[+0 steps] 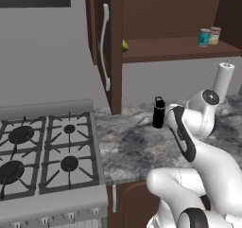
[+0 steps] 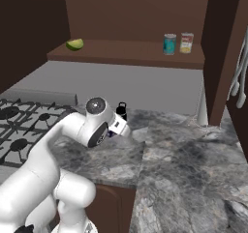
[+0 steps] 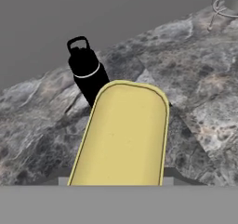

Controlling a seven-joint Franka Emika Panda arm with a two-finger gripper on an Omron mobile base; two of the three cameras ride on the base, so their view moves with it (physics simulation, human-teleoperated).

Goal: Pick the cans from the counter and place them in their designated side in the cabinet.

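In the hand view, a broad yellow surface is seen closest to the camera, filling the space where the fingertips would rise; it is taken to be the yellow top of the dark can, seated in the gripper. The fingers themselves are covered by it, so it cannot be told from the pictures whether the jaws are pressed against the can or merely stand around it (only a bit of the dark side wall of the can is visible). Just behind the yellow surface, a tall black bottle with a loop handle is seen upright on the counter, its base partly hidden by the can top. In the left base view the arm is folded low over the marbled counter, with the black bottle just beside its wrist; the gas stove lies to the left. In the right base view the wrist is bent down to the counter near the black bottle, and the gripper is partly visible just past the arm's own joint. Farther back, a white paper-towel roll stands on its holder. Farthest, on the shelf of the cabinet, the teal can is seen upright at the right side, just beside a pale can with a red-and-yellow label; a green fruit lies well apart at the left end. The cabinet door stands open.
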